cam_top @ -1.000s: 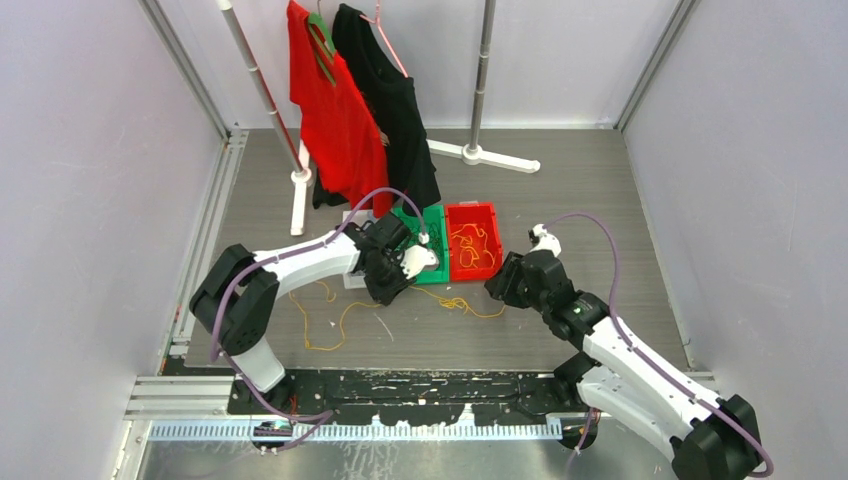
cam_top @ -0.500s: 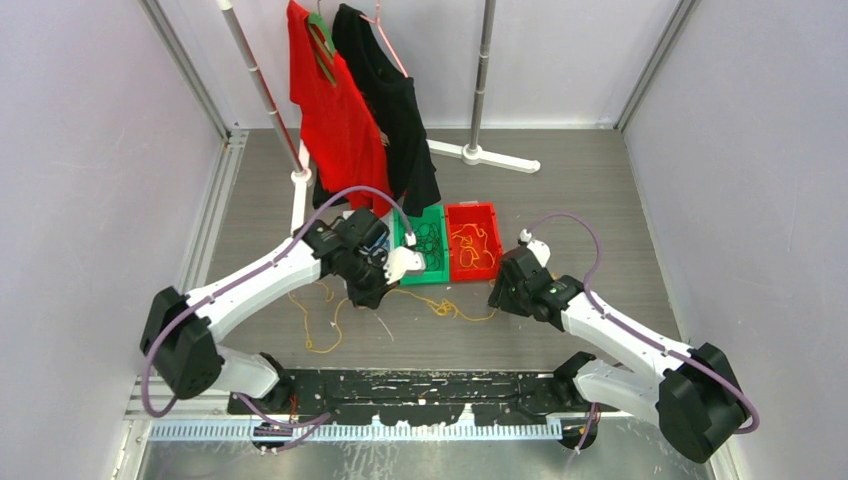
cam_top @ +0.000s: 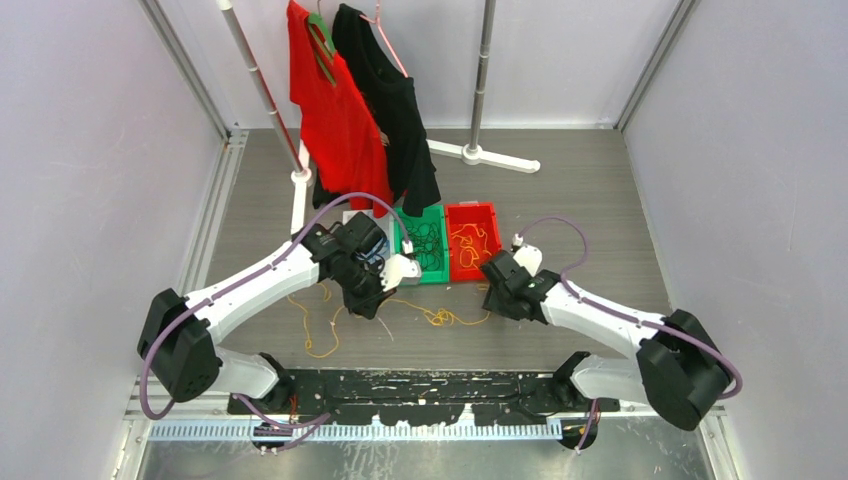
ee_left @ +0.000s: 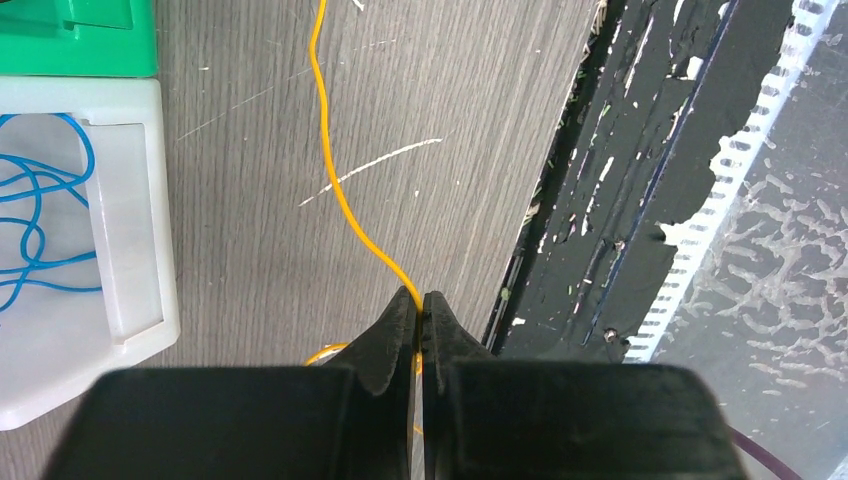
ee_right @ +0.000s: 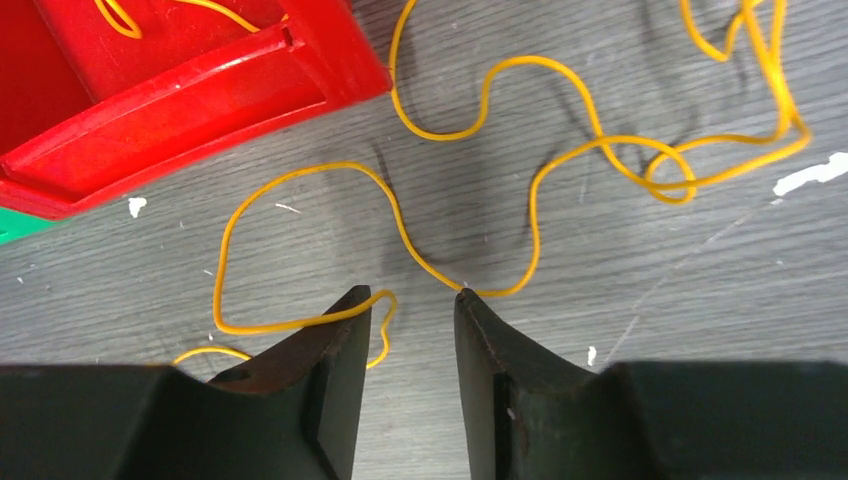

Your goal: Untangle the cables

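My left jaws pinch one thin yellow-orange cable above the grey wood-grain desk. My right jaws hang half open, empty, over yellow cable loops lying beside the red plastic bin. I'd draw left slowly.

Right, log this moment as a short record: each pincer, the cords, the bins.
left pincer: shut on a thin yellow-orange cord
right pincer: open, tips beside loose yellow-orange loops, gripping nothing
red plastic bin: holds more yellow-orange cords
white plastic tray: holds blue cords
green plastic bin: holds dark cords
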Controlling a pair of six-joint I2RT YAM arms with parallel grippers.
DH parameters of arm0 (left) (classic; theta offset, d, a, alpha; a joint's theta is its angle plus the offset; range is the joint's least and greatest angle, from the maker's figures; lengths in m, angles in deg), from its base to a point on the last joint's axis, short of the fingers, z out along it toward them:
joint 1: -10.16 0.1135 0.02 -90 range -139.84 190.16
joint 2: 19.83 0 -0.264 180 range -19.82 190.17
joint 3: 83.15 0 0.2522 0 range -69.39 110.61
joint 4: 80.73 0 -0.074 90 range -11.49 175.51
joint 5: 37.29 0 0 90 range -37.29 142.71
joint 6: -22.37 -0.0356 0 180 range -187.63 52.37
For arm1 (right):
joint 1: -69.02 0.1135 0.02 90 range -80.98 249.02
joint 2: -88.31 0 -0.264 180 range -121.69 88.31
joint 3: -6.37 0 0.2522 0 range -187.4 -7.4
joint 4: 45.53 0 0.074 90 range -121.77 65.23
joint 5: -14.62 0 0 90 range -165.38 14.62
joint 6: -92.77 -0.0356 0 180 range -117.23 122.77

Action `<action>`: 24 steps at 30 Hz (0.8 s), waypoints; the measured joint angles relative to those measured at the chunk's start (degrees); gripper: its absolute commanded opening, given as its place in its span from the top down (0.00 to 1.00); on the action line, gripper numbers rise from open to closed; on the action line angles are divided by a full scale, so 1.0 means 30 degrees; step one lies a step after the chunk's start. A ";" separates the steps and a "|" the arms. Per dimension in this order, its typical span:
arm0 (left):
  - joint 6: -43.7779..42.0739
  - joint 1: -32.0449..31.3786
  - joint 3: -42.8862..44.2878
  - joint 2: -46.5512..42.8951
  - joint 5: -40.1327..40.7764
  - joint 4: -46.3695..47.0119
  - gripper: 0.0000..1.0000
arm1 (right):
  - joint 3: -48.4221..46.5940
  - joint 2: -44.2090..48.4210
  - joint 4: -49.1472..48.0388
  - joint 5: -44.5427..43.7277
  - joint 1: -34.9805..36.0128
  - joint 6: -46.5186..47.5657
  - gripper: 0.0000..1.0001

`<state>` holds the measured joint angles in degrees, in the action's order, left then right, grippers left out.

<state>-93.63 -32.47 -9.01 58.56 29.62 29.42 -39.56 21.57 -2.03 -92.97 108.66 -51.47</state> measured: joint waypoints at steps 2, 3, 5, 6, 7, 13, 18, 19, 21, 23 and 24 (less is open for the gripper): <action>0.0007 0.0000 -0.0007 -0.0007 -0.0044 -0.0007 0.99 | -0.0131 -0.0721 -0.0335 -0.0087 0.0189 -0.0073 0.70; 0.0015 0.0000 -0.0015 -0.0007 -0.0066 -0.0015 0.99 | -0.0204 -0.1107 -0.0525 -0.0138 0.0299 -0.0117 0.75; 0.0015 0.0000 -0.0036 -0.0007 -0.0131 -0.0058 0.99 | -0.0408 -0.1858 -0.0765 -0.0262 0.0423 -0.0204 0.89; 0.0007 0.0000 -0.0036 -0.0007 -0.0146 -0.0080 0.99 | -0.0525 -0.2208 -0.0852 -0.0350 0.0481 -0.0255 0.97; 0.0000 0.0000 -0.0036 -0.0022 -0.0168 -0.0138 0.99 | -0.0670 -0.2426 -0.0823 -0.0466 0.0503 -0.0299 0.99; -0.0765 0.0430 0.0255 -0.0262 0.0022 -0.1537 1.00 | -0.0991 -0.2011 -0.0138 -0.1974 0.0488 -0.0648 0.99; -0.2776 0.4874 0.1588 -0.1457 0.0437 -0.3475 1.00 | -0.1064 0.0240 0.0940 -0.3111 -0.0357 -0.0612 0.99; -0.3381 0.6164 0.2011 -0.1916 0.0597 -0.3759 1.00 | -0.1064 0.0765 0.1093 -0.3191 -0.0765 -0.0576 0.99; -0.4597 0.8211 0.2725 -0.2936 0.1005 -0.4182 1.00 | -0.1064 0.1603 0.1413 -0.3344 -0.1683 -0.0379 0.99; -0.6040 0.9850 0.3519 -0.4299 0.1530 -0.4772 1.00 | -0.1035 0.2222 0.1763 -0.3432 -0.2484 -0.0117 0.99; -0.6652 1.0411 0.3905 -0.4983 0.1749 -0.5042 1.00 | -0.0998 0.2484 0.1902 -0.3446 -0.2841 0.0022 0.99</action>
<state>-113.59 -1.24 2.70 43.61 34.86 14.29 -42.55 29.02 3.67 -103.31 100.13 -51.40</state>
